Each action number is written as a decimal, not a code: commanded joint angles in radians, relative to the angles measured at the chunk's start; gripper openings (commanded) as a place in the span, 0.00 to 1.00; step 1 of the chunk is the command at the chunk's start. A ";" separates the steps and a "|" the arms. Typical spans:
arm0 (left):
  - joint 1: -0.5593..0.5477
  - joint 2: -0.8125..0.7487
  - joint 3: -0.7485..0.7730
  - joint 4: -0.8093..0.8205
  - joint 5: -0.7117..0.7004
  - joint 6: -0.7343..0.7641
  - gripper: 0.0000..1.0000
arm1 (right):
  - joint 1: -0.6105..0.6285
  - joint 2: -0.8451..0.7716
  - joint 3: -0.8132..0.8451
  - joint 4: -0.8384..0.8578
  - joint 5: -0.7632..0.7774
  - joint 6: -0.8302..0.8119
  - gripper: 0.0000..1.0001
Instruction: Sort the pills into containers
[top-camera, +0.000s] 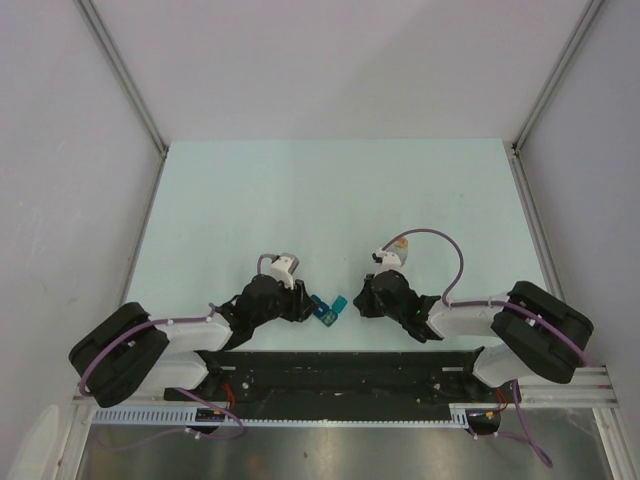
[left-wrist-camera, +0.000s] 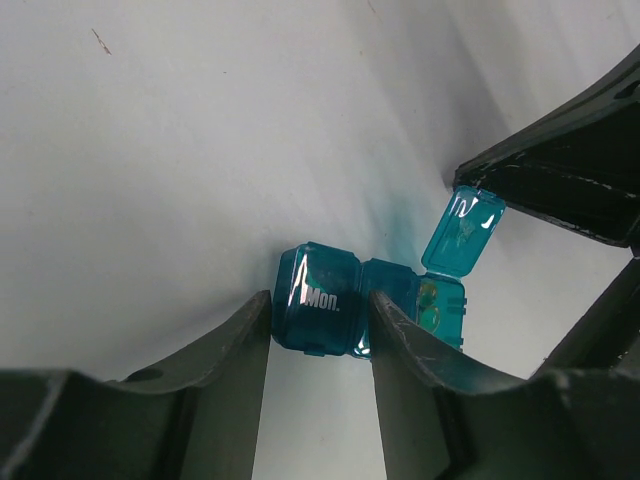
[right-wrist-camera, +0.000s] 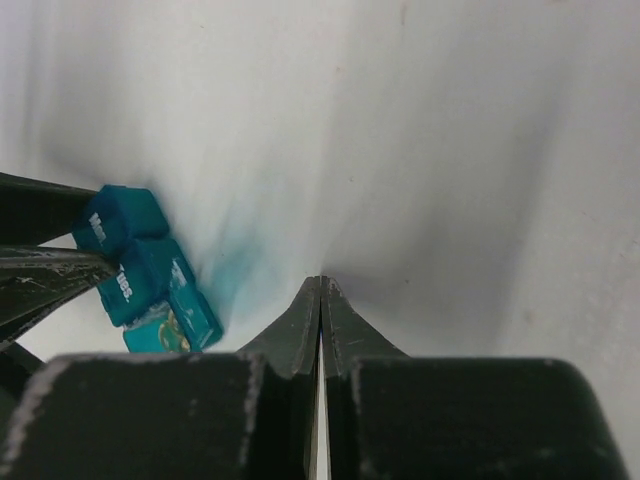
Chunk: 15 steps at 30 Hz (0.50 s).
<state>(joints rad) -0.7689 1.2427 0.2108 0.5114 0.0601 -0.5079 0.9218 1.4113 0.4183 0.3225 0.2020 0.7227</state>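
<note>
The bright-blue pill box (top-camera: 325, 314) lies on the table between both arms, near the front edge. In the left wrist view my left gripper (left-wrist-camera: 320, 318) has its jaws closed on the compartment marked "Mon." (left-wrist-camera: 318, 298). The end compartment's lid (left-wrist-camera: 463, 232) stands open, with yellowish pills (left-wrist-camera: 430, 305) inside it. My right gripper (top-camera: 360, 300) is just right of the box. In the right wrist view its fingers (right-wrist-camera: 320, 290) are pressed together with nothing between them, and the box (right-wrist-camera: 140, 265) shows at the left.
The pale green table (top-camera: 330, 200) has grey walls on both sides and at the back. A black rail (top-camera: 330, 375) runs along the near edge between the arm bases. The right gripper's dark fingers (left-wrist-camera: 560, 190) reach close to the open lid.
</note>
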 joint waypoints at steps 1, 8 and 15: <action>0.006 0.000 -0.011 -0.001 0.023 -0.006 0.47 | 0.005 0.057 0.014 0.173 -0.048 -0.026 0.00; 0.006 0.008 -0.011 0.001 0.024 -0.004 0.47 | 0.005 0.069 0.027 0.251 -0.170 -0.034 0.00; 0.006 0.024 -0.007 0.004 0.030 -0.004 0.47 | 0.012 0.014 0.028 0.207 -0.190 -0.052 0.00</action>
<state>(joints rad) -0.7689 1.2461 0.2108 0.5144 0.0654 -0.5079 0.9260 1.4742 0.4191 0.5068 0.0353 0.6987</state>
